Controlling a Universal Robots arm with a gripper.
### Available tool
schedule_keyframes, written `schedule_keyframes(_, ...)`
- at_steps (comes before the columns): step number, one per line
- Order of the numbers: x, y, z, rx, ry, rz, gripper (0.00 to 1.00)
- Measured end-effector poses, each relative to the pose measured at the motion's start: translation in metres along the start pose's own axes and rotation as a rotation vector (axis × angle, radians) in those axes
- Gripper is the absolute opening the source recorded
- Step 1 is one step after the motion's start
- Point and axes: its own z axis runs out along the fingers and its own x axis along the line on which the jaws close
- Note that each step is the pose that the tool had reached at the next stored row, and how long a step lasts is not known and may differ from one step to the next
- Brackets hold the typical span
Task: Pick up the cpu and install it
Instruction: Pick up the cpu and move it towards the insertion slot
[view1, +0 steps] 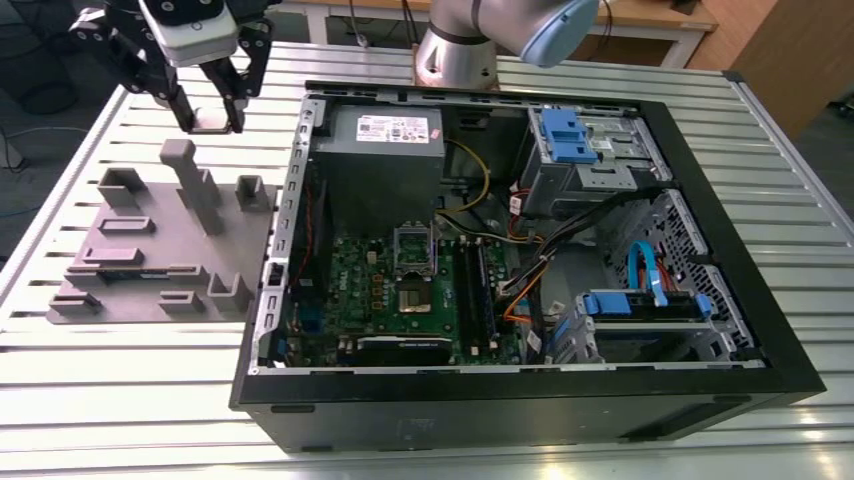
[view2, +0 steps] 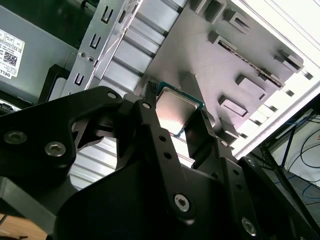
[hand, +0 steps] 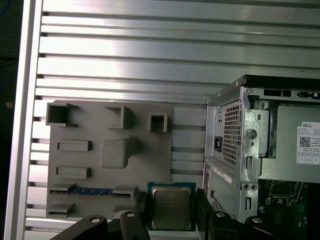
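From where I stand the gripper (view1: 214, 122) hangs above the slatted table (view1: 80, 400), at twelve o'clock of the grey fixture block (view1: 160, 250) and ten o'clock of the open computer case (view1: 534, 410) in the exterior view, clamped on the cpu (hand: 171, 207), which it holds in the air.

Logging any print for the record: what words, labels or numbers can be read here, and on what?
On the power supply, a white label: print and codes too small to read.
Top of the cpu, held in the gripper: faint engraving, unreadable.
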Motion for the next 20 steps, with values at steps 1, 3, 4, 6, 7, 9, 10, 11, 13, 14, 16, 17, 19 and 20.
schedule_keyframes(1,-0.0003,0.0000,0.0000,0.0001,0.0000,0.000,0.47)
schedule_keyframes(3,-0.0008,0.0000,0.0000,0.0000,0.0000,0.000,0.47)
schedule_keyframes(4,-0.0011,0.0000,0.0000,0.0000,0.0000,0.000,0.47)
schedule_keyframes(6,-0.0017,-0.0001,-0.0001,0.0001,0.0000,0.000,0.47)
schedule_keyframes(7,-0.0019,-0.0001,-0.0001,0.0001,0.0000,0.000,0.47)
schedule_keyframes(9,-0.0025,-0.0001,-0.0001,0.0000,0.0000,0.000,0.47)
schedule_keyframes(10,-0.0028,-0.0001,0.0000,0.0000,0.0000,0.000,0.47)
schedule_keyframes(11,-0.0031,-0.0001,0.0000,0.0000,0.0000,0.000,0.47)
schedule_keyframes(13,-0.0036,-0.0001,0.0000,0.0000,0.0000,0.000,0.47)
schedule_keyframes(14,-0.0039,-0.0002,0.0000,0.0000,-0.0001,0.000,0.47)
schedule_keyframes(16,-0.0045,-0.0002,-0.0001,0.0000,0.0000,0.000,0.47)
schedule_keyframes(17,-0.0048,-0.0002,-0.0001,0.0000,0.0000,0.000,0.47)
schedule_keyframes(19,-0.0053,-0.0002,-0.0001,0.0000,0.0000,0.000,0.47)
schedule_keyframes(20,-0.0054,-0.0002,-0.0001,0.0000,0.0000,0.000,0.47)
